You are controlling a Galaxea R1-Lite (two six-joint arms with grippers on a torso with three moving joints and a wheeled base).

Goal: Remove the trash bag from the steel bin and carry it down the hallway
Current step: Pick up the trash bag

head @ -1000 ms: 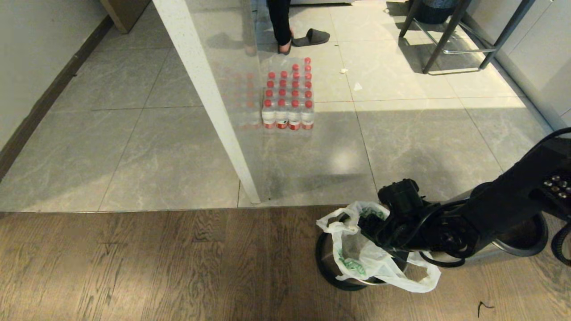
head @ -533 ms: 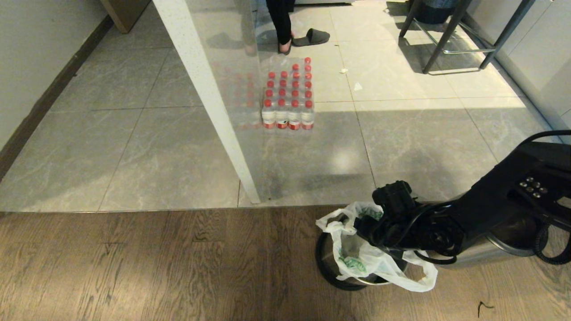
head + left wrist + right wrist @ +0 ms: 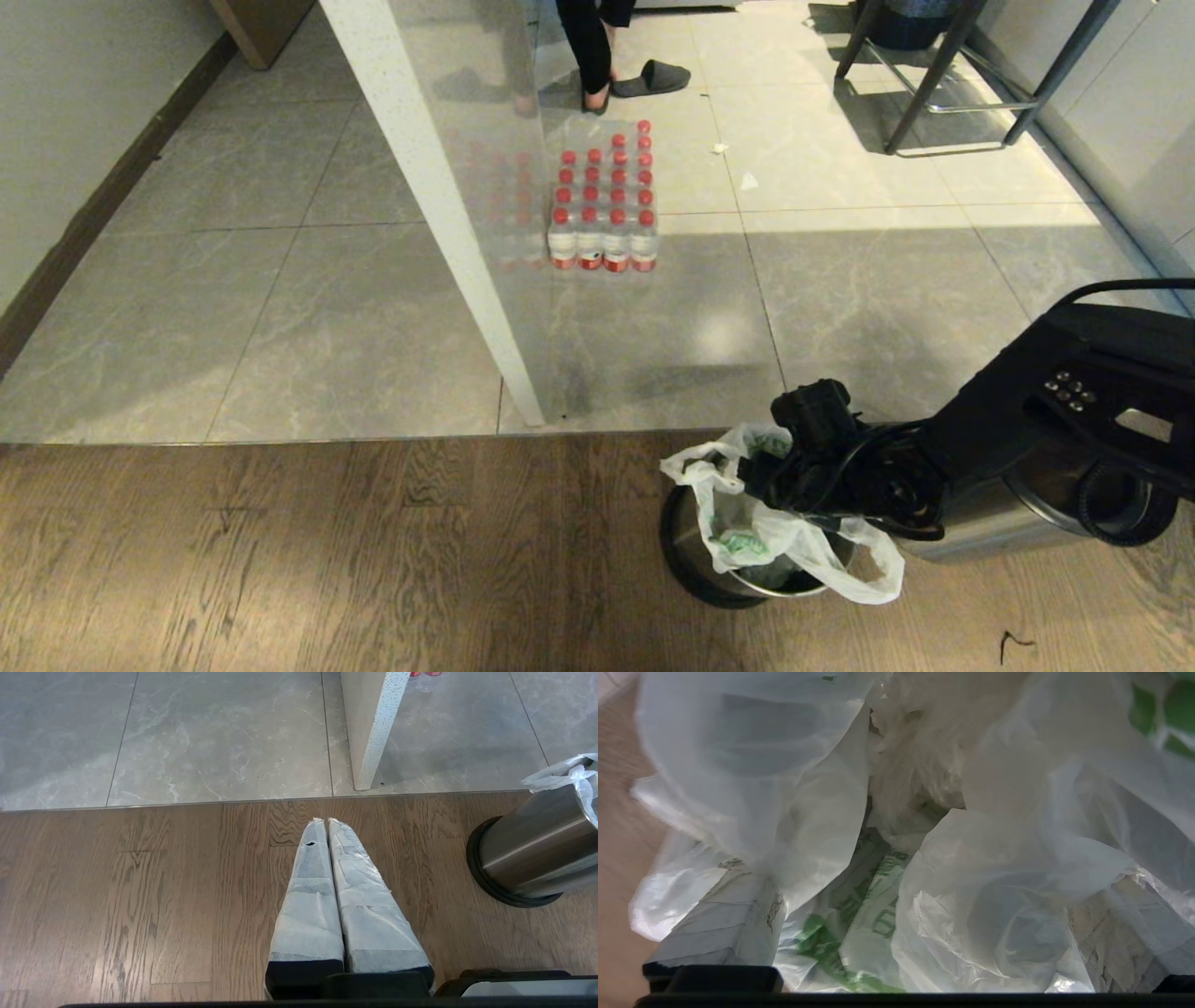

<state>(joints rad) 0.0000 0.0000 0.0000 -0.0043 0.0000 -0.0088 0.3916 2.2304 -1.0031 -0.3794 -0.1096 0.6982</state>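
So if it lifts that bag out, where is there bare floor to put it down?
The wood floor left of the steel bin is bare, and so are the grey tiles left of the white post. Around the bin it is crowded: the right gripper, the trash bag.

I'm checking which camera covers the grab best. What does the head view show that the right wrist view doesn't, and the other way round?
Only the head view shows the steel bin on the wood floor, the right arm reaching over its rim, the pack of red-capped bottles on the grey tiles, and a person's legs beside a slipper. Only the right wrist view shows the right claw open and pushed in among the plastic folds, one taped finger beside the green print. Both show the trash bag.
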